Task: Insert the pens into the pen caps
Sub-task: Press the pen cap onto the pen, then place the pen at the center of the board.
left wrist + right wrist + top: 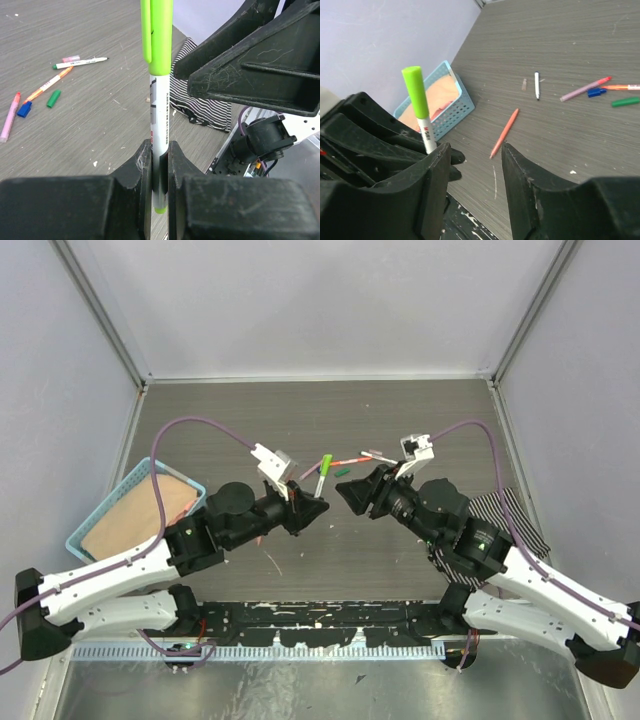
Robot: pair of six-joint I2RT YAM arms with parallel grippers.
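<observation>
Grippers nearly meet mid-table in the top view: we log the left gripper (pixel 312 504) pinching a lime pen (pixel 322 470), with the right gripper (pixel 346 496) just beside it. Loose pens (pixel 352 459) lie beyond them.

Left wrist: the fingers (pixel 144 162) are pressed onto the lime pen's white barrel, which stands upright. A dark green cap (pixel 53 98) and a blue cap (pixel 24 109) lie on the table (pixel 100 125) by an orange-and-white pen (pixel 47 86).

Right wrist: we note the jaws spread with nothing between them. An all-orange pen (pixel 504 132) lies apart, near a blue basket (pixel 445 107).
</observation>
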